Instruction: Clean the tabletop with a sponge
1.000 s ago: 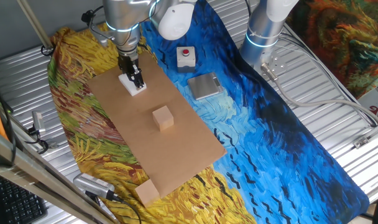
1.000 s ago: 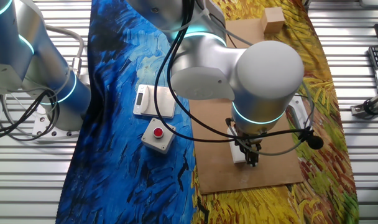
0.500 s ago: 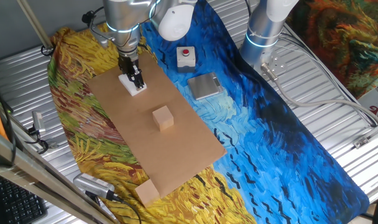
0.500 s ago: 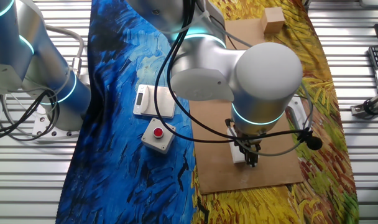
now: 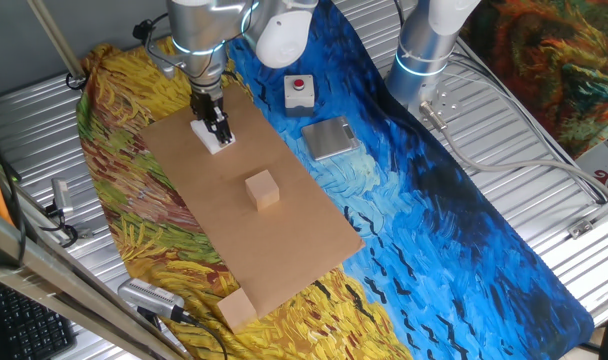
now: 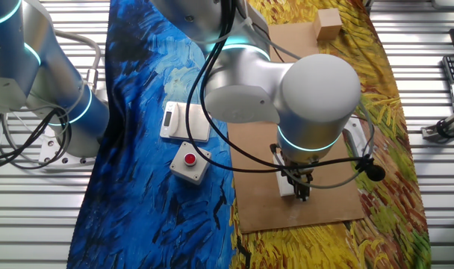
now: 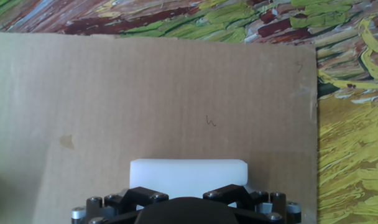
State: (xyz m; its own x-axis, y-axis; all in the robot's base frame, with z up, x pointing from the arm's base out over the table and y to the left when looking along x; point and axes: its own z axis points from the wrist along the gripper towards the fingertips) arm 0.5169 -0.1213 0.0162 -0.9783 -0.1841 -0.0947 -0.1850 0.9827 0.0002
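One white foam sponge (image 5: pixel 216 138) sits on the cardboard tabletop (image 5: pixel 254 225) near its far corner, clamped between the fingers of the end effector (image 5: pixel 217 127), which points straight down onto it. In the hand view the sponge (image 7: pixel 188 177) lies with its long axis across the frame, parallel to the board's far edge; its near part is hidden behind the black finger mounts. From the other fixed view the arm's big joint covers much of the board (image 6: pixel 302 202), and only a sliver of sponge (image 6: pixel 288 185) shows. A tan wooden cube (image 5: pixel 263 189) stands mid-board, well apart; a second block (image 5: pixel 236 309) rests just off the board's near end on the painted cloth (image 5: pixel 444 220) covering the desk.
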